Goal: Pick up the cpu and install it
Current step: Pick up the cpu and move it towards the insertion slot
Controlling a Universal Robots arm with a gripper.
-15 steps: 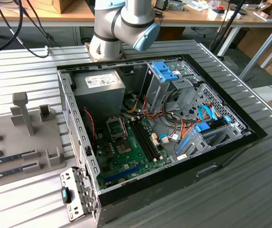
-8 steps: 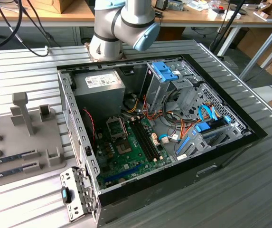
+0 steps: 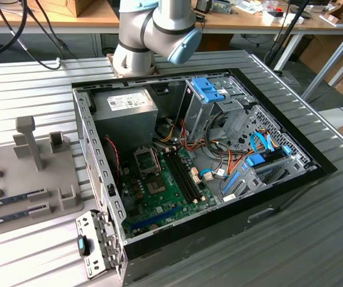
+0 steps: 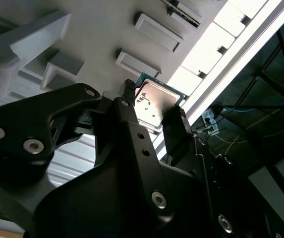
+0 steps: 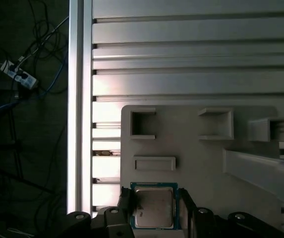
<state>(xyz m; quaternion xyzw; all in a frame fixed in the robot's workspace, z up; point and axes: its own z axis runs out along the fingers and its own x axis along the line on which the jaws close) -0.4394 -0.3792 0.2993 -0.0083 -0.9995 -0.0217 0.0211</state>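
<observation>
The gripper [image 5: 154,194] is closed on the cpu [image 5: 153,210]. In both wrist views one black finger [image 4: 127,93] lies against each of two opposite edges of the chip, and its shiny silver-grey top faces the cameras. In the second wrist view the cpu [image 4: 155,100] catches bright light, and its green rim shows around the metal cover.

The chip is over the edge of a light grey parts tray [image 5: 196,163], near the rim of the slatted aluminium table [image 5: 181,49]. It does not touch the tray but is raised above it. Just beside it on the tray is a low rectangular block [image 5: 154,162], and past that are two square pockets [image 5: 142,124].

In the exterior view the tray [image 3: 45,173] lies at about 9 o'clock from the open computer case [image 3: 291,179], with memory sticks [image 3: 15,197] in its slots. Inside the case are the green motherboard [image 3: 171,203] and, at about 11 o'clock, the grey power supply [image 3: 126,107]. The robot arm [image 3: 153,33] rises at 12 o'clock, behind the case.
</observation>
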